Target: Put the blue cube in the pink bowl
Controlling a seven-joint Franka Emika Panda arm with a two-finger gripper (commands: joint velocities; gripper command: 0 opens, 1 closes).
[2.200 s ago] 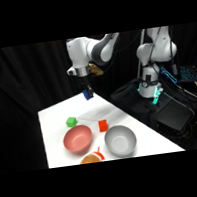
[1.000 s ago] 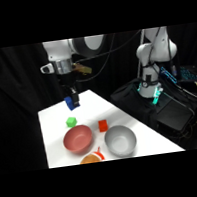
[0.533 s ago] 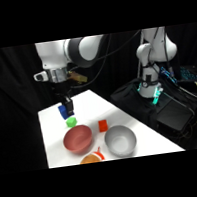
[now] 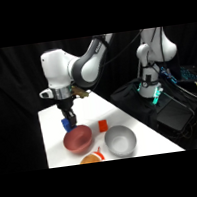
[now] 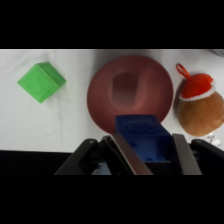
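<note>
Near edge, side view: orange object (image 4: 90, 158), grey bowl (image 4: 120, 139) right of it. Pink bowl (image 4: 77, 139) just behind orange object, left of grey bowl. Red cube (image 4: 103, 125) on table (image 4: 49, 123) between bowls, slightly farther. Gripper (image 4: 69, 122) narrowed around blue cube (image 4: 66, 124), cube clamped between fingers (image 5: 123, 157), held above pink bowl's far-left rim. Wrist view: blue cube (image 5: 141, 136) overlaps pink bowl (image 5: 131, 92) rim; green block (image 5: 41, 81) on table beside bowl, apart.
</note>
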